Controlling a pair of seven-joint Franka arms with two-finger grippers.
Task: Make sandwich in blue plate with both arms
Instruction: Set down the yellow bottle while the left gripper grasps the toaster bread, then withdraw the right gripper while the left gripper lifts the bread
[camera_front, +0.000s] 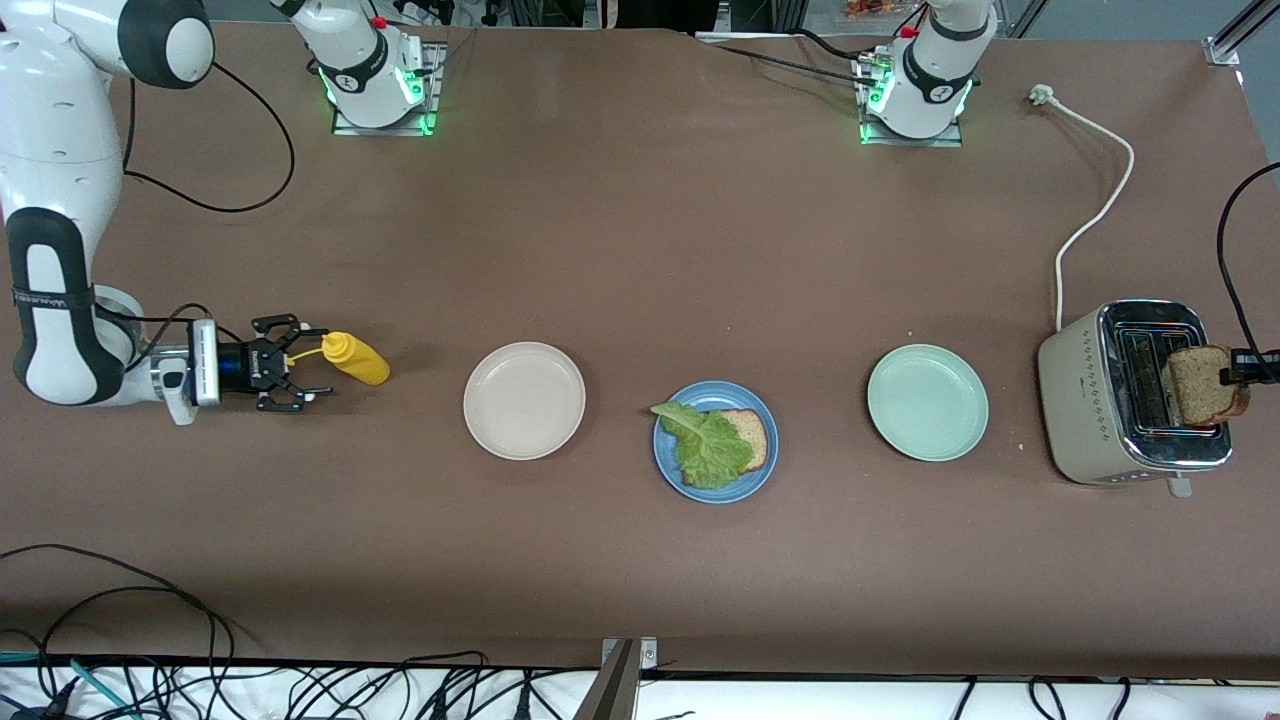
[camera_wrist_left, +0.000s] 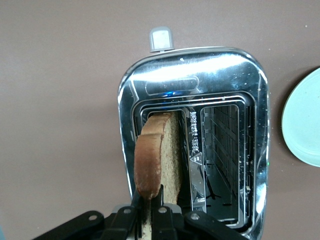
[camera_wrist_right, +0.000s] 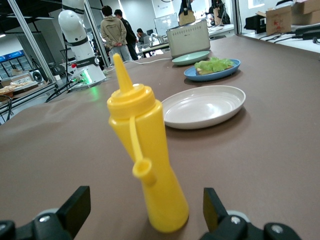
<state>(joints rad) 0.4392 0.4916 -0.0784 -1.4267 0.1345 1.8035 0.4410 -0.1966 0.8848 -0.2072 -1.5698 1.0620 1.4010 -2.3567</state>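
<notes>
The sandwich is half built on the blue plate (camera_front: 762, 478), which sits mid-table between the beige plate (camera_front: 524, 400) and the mint-green plate (camera_front: 927, 402). One bread slice (camera_front: 748, 436) lies flat as the base, and the lettuce leaf (camera_front: 706, 446) is draped over it, covering most of the crumb, so the stack is ready for a lid.

That lid is at the toaster (camera_front: 1120, 400), down at the left arm's end of the table. The left gripper (camera_wrist_left: 146, 216) has its fingers pinched narrow on the crust edge of the second slice (camera_wrist_left: 159, 155), holding it upright and half risen out of one slot. Gripping the top edge makes sense: it is the only part that stands clear of the slot, and a vertical hold lets the slice slide straight up without catching the chrome rim.

At the right arm's end, the yellow mustard bottle (camera_front: 357, 360) stands upright on the table by itself. The right gripper (camera_front: 289, 378) sits level with it, fingers spread wide on either side of the bottle and not touching it, and it is on the move.

My read is that topping the lettuce with that toasted slice is what remains.
</notes>
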